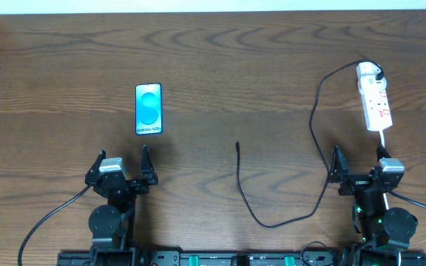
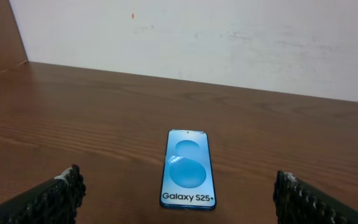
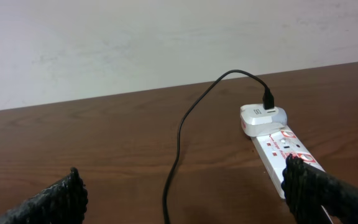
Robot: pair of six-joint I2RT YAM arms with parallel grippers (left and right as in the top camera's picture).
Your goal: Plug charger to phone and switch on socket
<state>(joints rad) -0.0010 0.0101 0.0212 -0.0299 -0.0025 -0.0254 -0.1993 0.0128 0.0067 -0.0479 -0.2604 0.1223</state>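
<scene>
The phone (image 1: 148,108) lies flat at the left, blue screen up; in the left wrist view the phone (image 2: 189,168) sits just ahead of my open left gripper (image 2: 178,190), between the finger lines and untouched. The left gripper (image 1: 122,164) hovers near the table's front edge. The socket (image 1: 373,97) is a white strip at the far right, and the socket (image 3: 281,149) carries a white plug at its far end. The charger cable (image 1: 313,140) loops from that plug down to its tip (image 1: 237,145) mid-table. My right gripper (image 1: 359,164) stands open below the socket, holding nothing.
Black robot cables (image 1: 46,218) trail from both grippers at the front edge. A pale wall (image 2: 197,37) rises behind the table's far edge. Wooden tabletop (image 1: 220,66) lies between phone and socket.
</scene>
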